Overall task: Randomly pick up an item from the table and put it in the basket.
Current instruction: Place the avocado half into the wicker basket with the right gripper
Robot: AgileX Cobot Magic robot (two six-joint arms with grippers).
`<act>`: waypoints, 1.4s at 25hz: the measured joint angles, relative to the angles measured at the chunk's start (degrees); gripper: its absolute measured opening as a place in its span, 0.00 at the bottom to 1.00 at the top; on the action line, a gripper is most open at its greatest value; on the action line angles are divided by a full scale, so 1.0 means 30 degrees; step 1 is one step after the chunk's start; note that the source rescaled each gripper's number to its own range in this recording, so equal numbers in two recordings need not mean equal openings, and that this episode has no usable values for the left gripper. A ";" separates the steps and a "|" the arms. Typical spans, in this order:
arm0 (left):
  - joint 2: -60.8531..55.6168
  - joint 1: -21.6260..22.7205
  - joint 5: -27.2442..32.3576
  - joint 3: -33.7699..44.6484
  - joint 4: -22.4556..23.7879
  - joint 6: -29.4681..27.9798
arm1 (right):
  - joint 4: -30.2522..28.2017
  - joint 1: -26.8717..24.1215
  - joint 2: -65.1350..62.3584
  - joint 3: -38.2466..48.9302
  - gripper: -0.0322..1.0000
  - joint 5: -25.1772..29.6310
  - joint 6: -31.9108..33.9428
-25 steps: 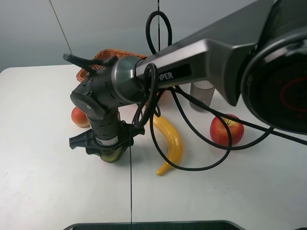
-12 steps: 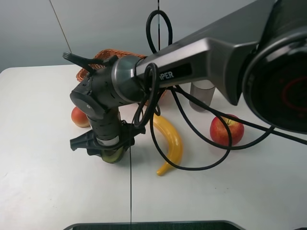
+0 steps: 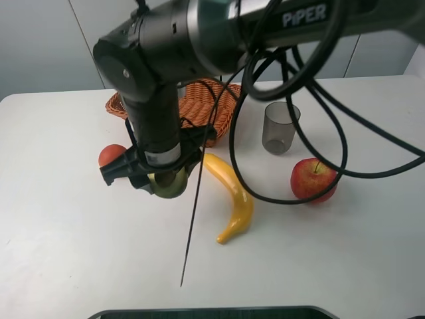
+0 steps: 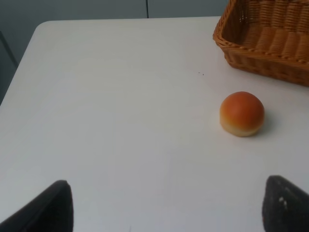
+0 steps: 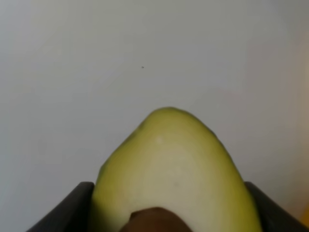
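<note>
My right gripper [image 3: 164, 181] pinches the avocado half [image 3: 167, 186] by its two sides. I think it is just up off the table [image 3: 66, 232]. The basket [image 3: 216, 109] sits at about one o'clock from it. The fruit looks light and smooth, so it could slip. My left gripper [image 4: 169, 208] is spread wide, holding nothing.

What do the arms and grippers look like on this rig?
Right arm: rounded dark grey metallic housings, white PiPER lettering, thick black cables looped alongside. Right gripper: black, with wing-like finger mounts flaring out sideways. Left gripper: only two matte black, rounded fingertips show in its wrist view; the arm itself is out of sight.
</note>
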 joint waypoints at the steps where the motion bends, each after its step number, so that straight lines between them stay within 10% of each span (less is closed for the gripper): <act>1: 0.0000 0.0000 0.0000 0.0000 0.0000 0.0000 | 0.0098 -0.0342 -0.0406 0.0000 0.08 0.0422 -0.0447; 10: 0.0000 0.0000 0.0000 0.0000 0.0000 0.0000 | 0.1265 -0.3652 -0.1900 0.0000 0.08 0.0403 -0.2780; 23: 0.0000 0.0000 0.0000 0.0000 0.0000 0.0000 | 0.0157 -0.6596 -0.1357 0.0000 0.08 -0.9060 -0.4053; 35: 0.0000 0.0000 0.0000 0.0000 0.0000 0.0040 | -0.1627 -0.6639 0.1782 0.0000 0.08 -1.3188 -0.4092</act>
